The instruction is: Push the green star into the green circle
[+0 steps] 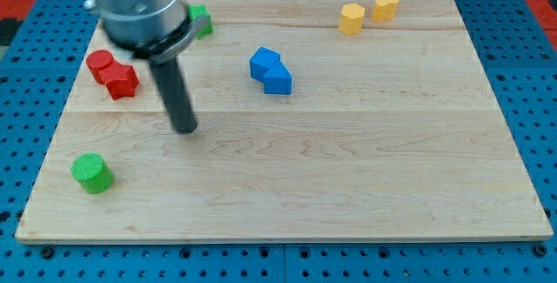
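The green star [200, 15] lies near the view's top left, mostly hidden behind the arm's body, so its shape is hard to make out. The green circle [91, 172] is a short green cylinder near the board's bottom-left corner. My tip [184, 129] is the lower end of the dark rod. It stands on the board well below the green star and up and to the right of the green circle, touching neither.
A red circle [100, 62] and a red star [122, 80] sit together at the left. Two blue blocks [271, 70] touch near the middle top. Two yellow blocks [352, 18] [385, 6] sit at the top right. The wooden board [348, 178] lies on a blue pegboard.
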